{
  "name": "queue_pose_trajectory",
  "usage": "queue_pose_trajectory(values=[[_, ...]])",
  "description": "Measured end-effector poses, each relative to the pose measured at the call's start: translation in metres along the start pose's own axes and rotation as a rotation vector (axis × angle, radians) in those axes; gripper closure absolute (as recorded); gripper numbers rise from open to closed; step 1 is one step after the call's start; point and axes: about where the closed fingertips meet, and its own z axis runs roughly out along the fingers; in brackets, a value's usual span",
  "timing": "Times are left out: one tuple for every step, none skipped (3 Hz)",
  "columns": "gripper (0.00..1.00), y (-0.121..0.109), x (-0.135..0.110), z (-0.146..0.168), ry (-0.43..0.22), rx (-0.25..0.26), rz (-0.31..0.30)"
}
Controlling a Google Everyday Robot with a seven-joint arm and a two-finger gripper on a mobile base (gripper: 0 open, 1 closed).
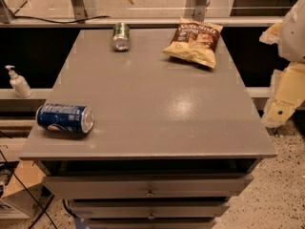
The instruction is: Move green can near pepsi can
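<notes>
Task not begun: the green can [121,36] lies far, well apart from the near-left pepsi can [65,119], and the gripper [285,97] hangs at right, fully open.

The green can [121,36] was metallic green, the pepsi can [64,119] dark blue (white markings). The cream gripper [282,101] hung beside the grey table [157,104].

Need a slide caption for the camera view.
Far edge: green can and chip bag; near left: pepsi can on its side; gripper beyond the right edge of the cabinet.
</notes>
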Motion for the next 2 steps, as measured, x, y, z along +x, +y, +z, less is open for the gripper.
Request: queue_pose_trajectory(values=[[0.0, 0.0, 0.0, 0.0, 0.0, 0.0, 0.0], [0.0, -0.01, -0.019, 0.002, -0.092, 0.018, -0.021]])
